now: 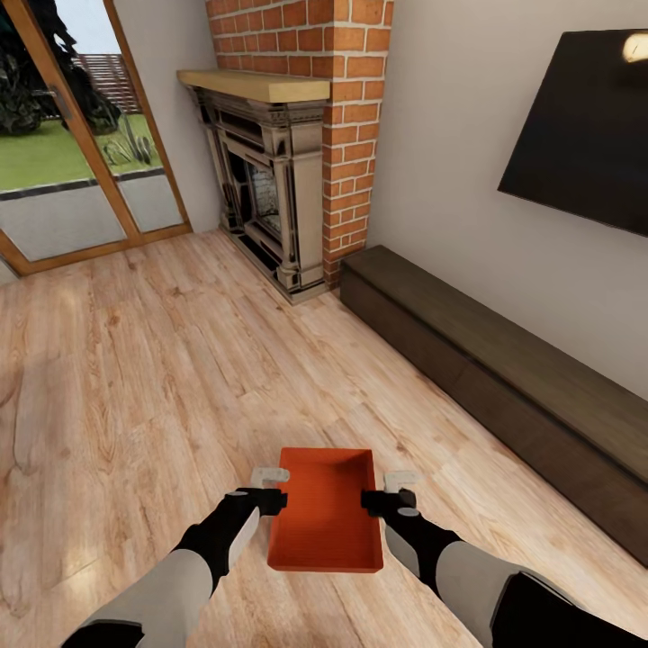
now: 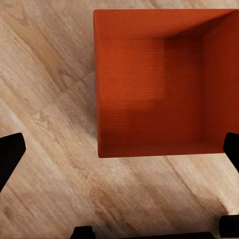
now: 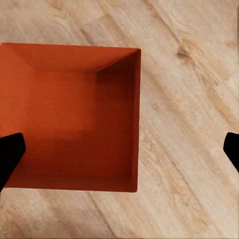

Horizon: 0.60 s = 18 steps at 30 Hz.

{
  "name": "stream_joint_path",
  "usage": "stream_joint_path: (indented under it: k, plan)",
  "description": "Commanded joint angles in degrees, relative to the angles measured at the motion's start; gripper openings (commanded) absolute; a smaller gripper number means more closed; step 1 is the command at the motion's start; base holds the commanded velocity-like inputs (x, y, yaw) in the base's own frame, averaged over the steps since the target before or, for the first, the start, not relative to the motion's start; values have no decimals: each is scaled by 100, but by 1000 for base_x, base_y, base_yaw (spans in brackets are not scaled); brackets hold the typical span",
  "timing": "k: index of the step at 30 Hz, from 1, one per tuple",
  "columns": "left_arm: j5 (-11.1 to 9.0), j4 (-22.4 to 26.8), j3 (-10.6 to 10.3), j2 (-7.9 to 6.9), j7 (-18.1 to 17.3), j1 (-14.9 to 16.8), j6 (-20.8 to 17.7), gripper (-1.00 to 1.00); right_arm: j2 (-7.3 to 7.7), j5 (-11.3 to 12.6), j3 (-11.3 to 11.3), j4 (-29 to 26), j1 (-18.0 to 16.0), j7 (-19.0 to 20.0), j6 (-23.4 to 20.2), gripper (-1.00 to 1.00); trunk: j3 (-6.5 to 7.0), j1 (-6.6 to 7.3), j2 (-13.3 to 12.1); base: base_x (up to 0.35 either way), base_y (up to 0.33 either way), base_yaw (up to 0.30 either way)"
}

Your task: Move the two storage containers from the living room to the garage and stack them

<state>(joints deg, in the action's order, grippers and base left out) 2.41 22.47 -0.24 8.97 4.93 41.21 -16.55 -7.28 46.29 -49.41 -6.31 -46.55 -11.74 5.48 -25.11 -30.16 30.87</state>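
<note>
One orange-red rectangular open-topped bin with finely ribbed thin walls (image 1: 326, 522) is seen on the light wood plank floor (image 1: 153, 378) of the living room, well short of the red-brick fireplace (image 1: 306, 135) and off to the side of the long dark low cabinet (image 1: 504, 378). The left gripper (image 1: 270, 490) is placed at the bin's left long wall and the right gripper (image 1: 382, 490) at its right long wall, each just beside or touching the rim; contact cannot be confirmed. In both wrist views the dark fingertips (image 2: 10, 154) (image 3: 9, 154) are spread wide, one over the bin's interior and one over bare floor, so both pincers are judged released and straddling a wall. Only this one bin is seen. The step in hand is judged to be a two-handed grasp before carrying. It is advised that both walls be clamped at matching points mid-length, that closure be gentle because the thin walls may flex, and that the lift be kept level.
</note>
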Motion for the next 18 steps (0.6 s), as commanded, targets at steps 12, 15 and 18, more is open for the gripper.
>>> stream_joint_path:
  k: [12,15,18]
  plan:
    - [-14,91,47,-24,-42,10,-24,100,25,38,-94,-2,-4,-14,206,100,-7,-2,7,0,0,0]
    - [-38,105,49,-26,-44,10,-27,100,34,38,-98,-2,-4,-13,202,100,-7,-2,7,0,0,0]
    - [-51,113,50,-27,-45,10,-31,100,40,38,-102,-2,-4,-12,194,100,-7,-2,7,0,0,0]
